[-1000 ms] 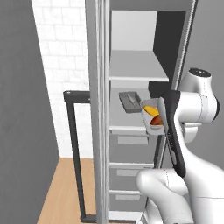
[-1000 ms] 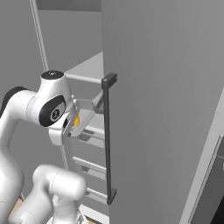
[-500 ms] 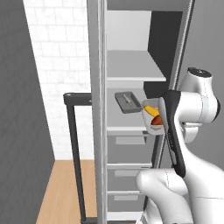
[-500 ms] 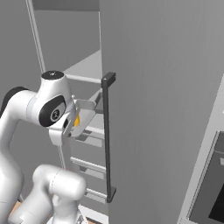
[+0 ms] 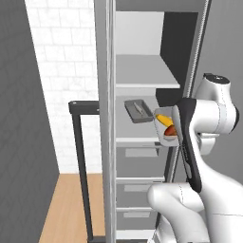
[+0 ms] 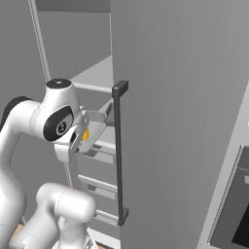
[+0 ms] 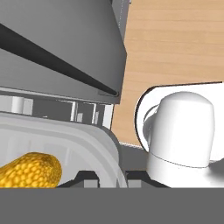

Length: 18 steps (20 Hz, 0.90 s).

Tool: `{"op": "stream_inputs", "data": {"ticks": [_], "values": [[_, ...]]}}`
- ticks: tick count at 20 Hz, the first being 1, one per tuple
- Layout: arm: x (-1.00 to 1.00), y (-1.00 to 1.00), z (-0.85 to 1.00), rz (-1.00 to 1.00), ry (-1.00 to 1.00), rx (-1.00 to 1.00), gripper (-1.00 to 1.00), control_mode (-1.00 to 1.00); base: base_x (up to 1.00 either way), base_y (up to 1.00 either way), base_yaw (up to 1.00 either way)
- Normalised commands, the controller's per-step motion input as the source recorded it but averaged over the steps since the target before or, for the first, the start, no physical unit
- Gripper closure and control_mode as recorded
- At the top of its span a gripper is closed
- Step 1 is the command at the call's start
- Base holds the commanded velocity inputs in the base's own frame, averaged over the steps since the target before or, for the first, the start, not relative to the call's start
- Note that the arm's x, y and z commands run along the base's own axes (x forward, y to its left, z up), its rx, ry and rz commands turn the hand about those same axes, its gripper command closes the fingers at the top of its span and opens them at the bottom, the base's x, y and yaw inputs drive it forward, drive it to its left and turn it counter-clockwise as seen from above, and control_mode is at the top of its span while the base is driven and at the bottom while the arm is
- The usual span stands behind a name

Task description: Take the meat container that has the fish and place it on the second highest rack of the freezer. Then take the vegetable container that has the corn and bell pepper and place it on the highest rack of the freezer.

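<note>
A white robot arm holds the vegetable container [image 5: 167,130] in front of the open freezer [image 5: 142,71], the pale tray tilted and level with the second-highest shelf [image 5: 137,137], just right of the shelf's front edge. The corn [image 5: 164,120] lies yellow inside the tray, with the red-orange bell pepper [image 5: 171,131] touching it on the lower side. The claw [image 6: 78,141] is nearly closed, pinched on the tray's rim, though the fingertips themselves are hidden behind the tray and the arm's wrist.

Inside the freezer, the meat container [image 5: 138,110] with the fish [image 5: 139,108] already sits on that second-highest shelf, to the left of the vegetable container and apart from it. The highest rack [image 5: 144,76] lies bare and light grey one level above. Grey drawers [image 5: 137,190] stack below the shelf holding the meat container.

From the right base view, the freezer door [image 6: 175,121] stands open with its long dark handle [image 6: 119,155] beside the tray. The hand view shows the cob's end [image 7: 30,169] lying short of the tray's pale wall [image 7: 96,148]
</note>
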Motion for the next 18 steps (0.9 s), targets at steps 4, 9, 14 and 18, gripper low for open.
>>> {"op": "stream_inputs", "data": {"ticks": [4, 9, 14, 18], "values": [[-0.10, 0.01, 0.00, -0.01, -0.01, 0.00, 1.00, -1.00, -0.02, 0.00, 0.00], [-0.44, 0.19, 0.26, -0.08, -0.04, 0.00, 1.00, -1.00, 0.00, 0.00, 0.00], [-0.40, 0.11, 0.44, -0.08, -0.02, 0.00, 1.00, -1.00, 0.00, 0.00, 0.00], [-0.41, 0.00, 0.52, -0.02, -0.05, 0.00, 1.00, -1.00, 0.00, 0.00, 0.00]]}}
